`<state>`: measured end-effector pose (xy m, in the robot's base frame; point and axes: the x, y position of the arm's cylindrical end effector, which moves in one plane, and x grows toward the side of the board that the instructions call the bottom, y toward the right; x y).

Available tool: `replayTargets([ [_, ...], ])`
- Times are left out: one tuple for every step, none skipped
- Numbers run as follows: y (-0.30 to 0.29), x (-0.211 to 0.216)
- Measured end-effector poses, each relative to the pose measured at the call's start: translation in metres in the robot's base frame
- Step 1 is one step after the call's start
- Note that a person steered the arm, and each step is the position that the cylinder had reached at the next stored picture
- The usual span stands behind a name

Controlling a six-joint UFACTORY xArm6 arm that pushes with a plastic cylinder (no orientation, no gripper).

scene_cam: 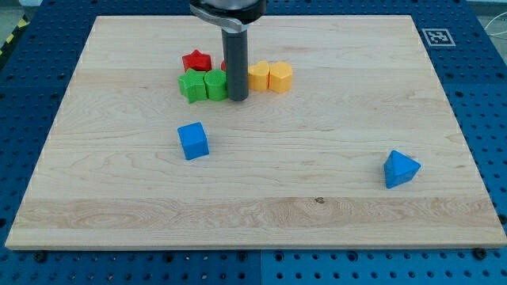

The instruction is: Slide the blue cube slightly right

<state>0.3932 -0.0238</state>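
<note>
Up and to the view's left of my tip sits a red star-shaped block; below it a green star-shaped block and a second green block stand side by side, the second just left of my tip and close to touching it. The blue cube lies well apart toward the view's bottom, below and left of my tip, alone on the wooden board. My tip is a plain rod end with nothing to spread or pinch. A sliver of red shows behind the rod. Just right of my tip sit two yellow blocks, touching each other. Far to the lower right lies a blue pyramid-like block.
</note>
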Motion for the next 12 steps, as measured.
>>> replayTargets([
  [0.009,0.000],
  [0.013,0.001],
  [0.020,0.022],
  [0.020,0.047],
  [-0.006,0.055],
  [-0.048,0.055],
  [-0.089,0.054],
  [-0.125,0.054],
  [-0.135,0.063],
  [-0.124,0.082],
  [-0.084,0.091],
  [-0.032,0.094],
])
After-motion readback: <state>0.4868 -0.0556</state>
